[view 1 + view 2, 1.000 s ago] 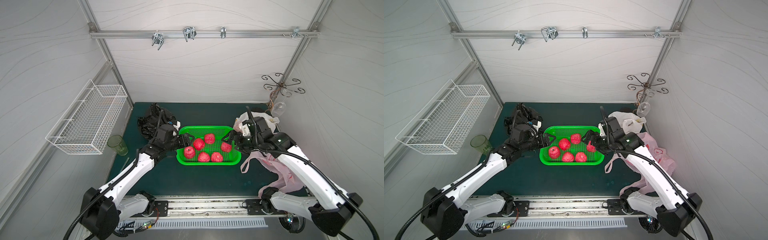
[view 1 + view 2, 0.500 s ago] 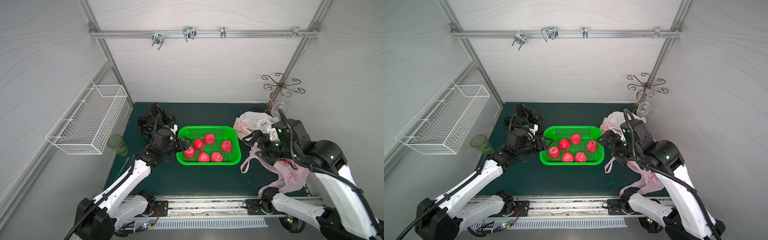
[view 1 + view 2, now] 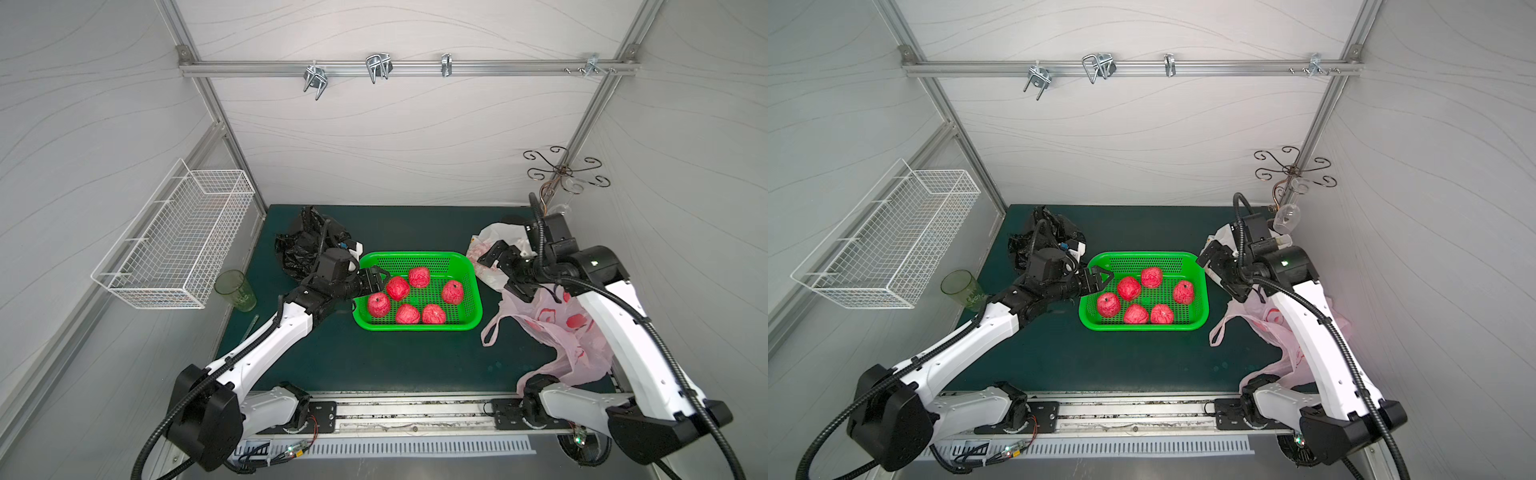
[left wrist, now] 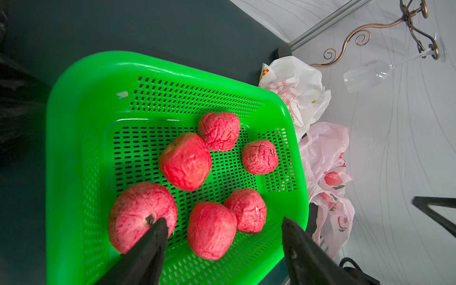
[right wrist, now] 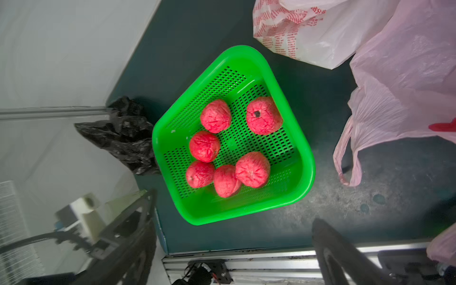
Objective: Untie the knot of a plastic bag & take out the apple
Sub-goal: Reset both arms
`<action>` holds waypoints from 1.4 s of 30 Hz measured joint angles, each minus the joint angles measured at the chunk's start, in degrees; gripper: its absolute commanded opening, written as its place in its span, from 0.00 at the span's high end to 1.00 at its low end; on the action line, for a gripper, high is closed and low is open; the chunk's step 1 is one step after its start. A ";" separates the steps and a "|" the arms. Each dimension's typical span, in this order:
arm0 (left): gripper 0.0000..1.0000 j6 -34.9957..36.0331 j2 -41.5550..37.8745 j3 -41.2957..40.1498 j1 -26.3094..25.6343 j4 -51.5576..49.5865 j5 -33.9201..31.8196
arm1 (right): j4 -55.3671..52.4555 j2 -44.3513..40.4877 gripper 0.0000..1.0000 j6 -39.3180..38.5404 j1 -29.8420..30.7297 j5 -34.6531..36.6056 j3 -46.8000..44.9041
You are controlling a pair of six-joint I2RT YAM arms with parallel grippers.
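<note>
Several red apples lie in a green basket at mid table. My left gripper is open over the basket's left rim, with the apples just ahead of its tips and nothing between them. My right gripper hangs open and empty, raised to the right of the basket. Below it, a pink plastic bag lies slack with one loose handle loop. A white bag with red print sits behind it. The knot is out of view.
A crumpled black bag lies at the back left behind my left wrist. A green cup stands at the left edge below a white wire basket on the wall. A wine glass hangs from a scrolled metal rack at the back right.
My right gripper drew back to the right, off the basket's right edge, and rose above the bags. My left gripper stayed over the basket's left rim. The apples stayed put.
</note>
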 measured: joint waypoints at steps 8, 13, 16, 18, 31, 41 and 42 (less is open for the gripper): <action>0.29 4.02 9.79 5.86 0.44 -0.09 -1.14 | 12.41 10.32 0.28 -9.05 0.09 3.82 -7.30; 0.01 6.32 4.46 0.90 0.50 -0.39 -7.50 | 18.01 5.18 1.00 -14.40 -0.15 12.61 -13.70; 0.01 8.02 -3.43 -4.52 0.76 0.13 -11.58 | 20.57 -0.33 1.00 -17.14 -0.70 19.65 -19.21; 0.01 9.29 -8.02 -7.30 0.81 1.22 -14.38 | 22.99 -3.67 0.91 -19.23 -0.96 24.72 -22.69; 0.01 20.98 -20.44 -20.52 3.15 12.55 -45.75 | 57.00 -11.78 0.01 -42.56 -10.54 31.47 -47.69; 0.01 25.16 -25.40 -30.53 4.57 22.45 -49.59 | 93.09 3.98 0.01 -51.32 -11.89 24.52 -59.47; 0.01 25.64 -25.86 -30.64 4.57 23.15 -49.40 | 96.02 6.16 0.01 -51.78 -12.07 23.71 -60.24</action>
